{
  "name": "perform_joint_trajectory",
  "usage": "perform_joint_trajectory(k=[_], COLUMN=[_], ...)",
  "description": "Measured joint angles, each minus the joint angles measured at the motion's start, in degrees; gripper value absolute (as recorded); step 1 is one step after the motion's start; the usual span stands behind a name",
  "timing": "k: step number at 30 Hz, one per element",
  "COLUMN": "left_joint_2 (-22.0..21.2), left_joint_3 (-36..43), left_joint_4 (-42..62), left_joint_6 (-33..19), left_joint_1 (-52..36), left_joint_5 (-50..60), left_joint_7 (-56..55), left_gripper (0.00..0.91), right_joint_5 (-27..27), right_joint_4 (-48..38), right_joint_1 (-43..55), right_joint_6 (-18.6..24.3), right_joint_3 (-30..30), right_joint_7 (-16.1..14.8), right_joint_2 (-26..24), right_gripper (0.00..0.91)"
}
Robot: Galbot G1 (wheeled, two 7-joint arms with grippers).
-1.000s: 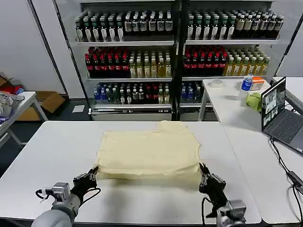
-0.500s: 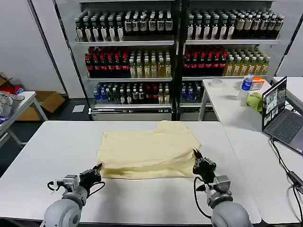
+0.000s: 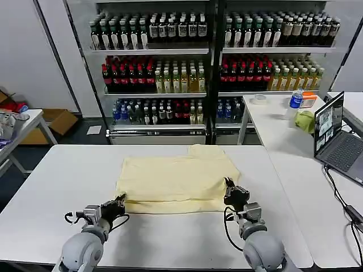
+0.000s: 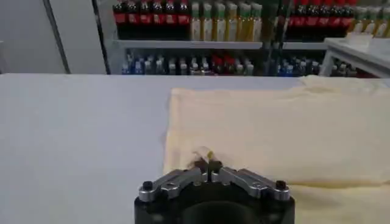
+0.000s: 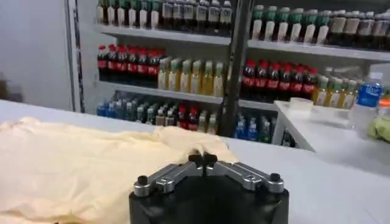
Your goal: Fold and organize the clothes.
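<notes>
Both end effectors have advanced up the white surface (image 3: pixel 68 175) since a second ago, carrying the near side of the cream T-shirt (image 3: pixel 177 177) with them, so the shirt's near edge now lies farther from the robot and a doubled layer shows along it. At the shirt's near left corner, the left end effector (image 3: pixel 120 199) has its fingers pressed together on a small pinch of cloth; the left wrist view shows that pinch of hem caught between the tips (image 4: pixel 209 163), with the rest of the shirt (image 4: pixel 286 122) spread flat beyond it. At the near right corner, the right end effector (image 3: pixel 229 190) is likewise closed on the fabric, and in the right wrist view its fingertips meet on a fold of cream cloth (image 5: pixel 204 159), the T-shirt (image 5: pixel 79 164) lying to one side and ahead of it. Across the middle of the surface the shirt rests flat, its neck end toward the right.
</notes>
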Motion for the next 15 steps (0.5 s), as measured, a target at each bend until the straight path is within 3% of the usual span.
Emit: perform_joint_trajectory(k=[15], left_joint_2=[-0.43], left_joint_3=[-2.71], left_joint_4=[-3.54], left_joint_6=[-0.02], left_joint_1=[3.84], left_joint_5=[0.68], left_joint_7=[0.08], left_gripper=[0.907], right_joint_5=[-0.35], right_joint_4=[2.54], right_joint_1=[-3.44], right_joint_6=[0.59], right_joint_3=[2.7], right_joint_7=[-0.07], right_joint_2=[0.34], right_gripper=[0.907])
